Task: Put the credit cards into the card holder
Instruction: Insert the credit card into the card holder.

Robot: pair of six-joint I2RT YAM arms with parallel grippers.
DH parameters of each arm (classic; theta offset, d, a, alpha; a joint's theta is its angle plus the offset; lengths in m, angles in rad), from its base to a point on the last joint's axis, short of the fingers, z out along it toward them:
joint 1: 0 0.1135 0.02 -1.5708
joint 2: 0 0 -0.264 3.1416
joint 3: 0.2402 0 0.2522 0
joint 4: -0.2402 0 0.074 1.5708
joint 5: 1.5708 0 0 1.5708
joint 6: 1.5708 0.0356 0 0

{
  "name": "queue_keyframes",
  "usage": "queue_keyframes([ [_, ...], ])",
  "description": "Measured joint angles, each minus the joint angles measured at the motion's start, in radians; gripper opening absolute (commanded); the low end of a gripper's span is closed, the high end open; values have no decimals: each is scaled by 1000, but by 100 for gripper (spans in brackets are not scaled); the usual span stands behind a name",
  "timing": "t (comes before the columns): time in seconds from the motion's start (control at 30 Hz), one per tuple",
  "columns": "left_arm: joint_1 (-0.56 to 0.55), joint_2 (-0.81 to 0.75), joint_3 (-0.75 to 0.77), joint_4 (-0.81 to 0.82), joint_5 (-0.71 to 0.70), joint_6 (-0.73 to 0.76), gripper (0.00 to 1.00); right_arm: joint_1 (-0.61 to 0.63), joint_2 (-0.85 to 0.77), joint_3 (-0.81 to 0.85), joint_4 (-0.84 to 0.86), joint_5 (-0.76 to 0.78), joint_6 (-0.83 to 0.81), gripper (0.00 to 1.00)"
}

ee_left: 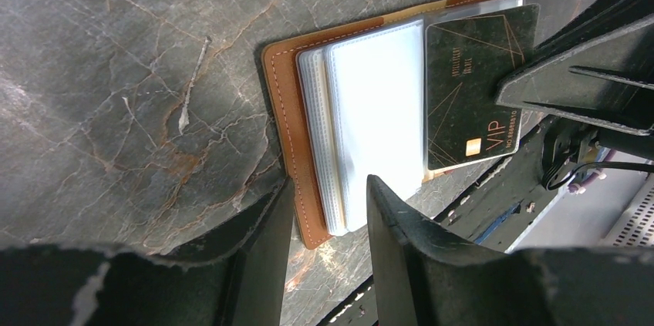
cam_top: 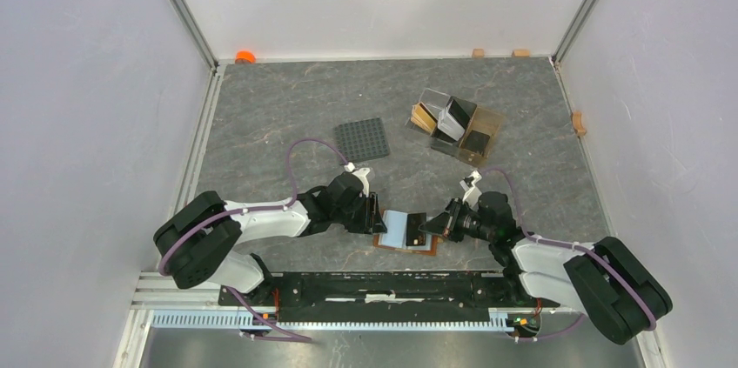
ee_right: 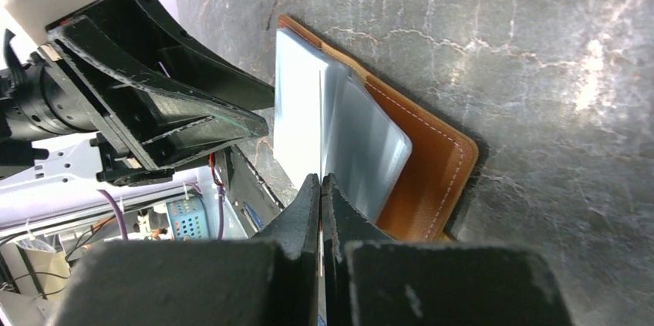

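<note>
Studded plate (cam_top: 361, 139): lies flat on the table (cam_top: 261, 116) at 11 o'clock from the work, well apart and no part of the job

Left gripper (ee_left: 330, 187): jaws partly open, straddling the 9 o'clock edge of the holder; the wrist view shows leather and sleeve edges between the fingers, nothing clamped

Card holder (ee_left: 281, 102): brown leather, folded open flat at the near middle of the table between the two arms, its clear sleeves (ee_left: 378, 110) fanned upward

Black card (ee_left: 470, 87): a gold-lettered VIP card lying over the holder's 3 o'clock half, one short end jutting past the leather; it looks aligned with a sleeve, not yet pushed home

Right gripper (ee_right: 321, 179): jaws pinched nearly together on a thin edge seen end-on, judged to be the black card, at 3 o'clock of the holder

Amber stand (cam_top: 483, 129): at 1 o'clock from the holder, well apart, with more cards (cam_top: 452, 116) leaning in its compartments

Progress: early. One card is at the holder's mouth, the cards in the stand are untouched, and whether any sleeve is already filled cannot be told
</note>
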Motion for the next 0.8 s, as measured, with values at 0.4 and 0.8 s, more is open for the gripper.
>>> queue_keyframes([
  [0.4, 14, 43, 14, 45, -16, -1, 42, 12, 71, 0, -5, 63, -40, 0],
  [0.8, 93, 67, 24, 74, -7, 0, 40, 63, 222, 0, 184, 70, 28, 0],
])
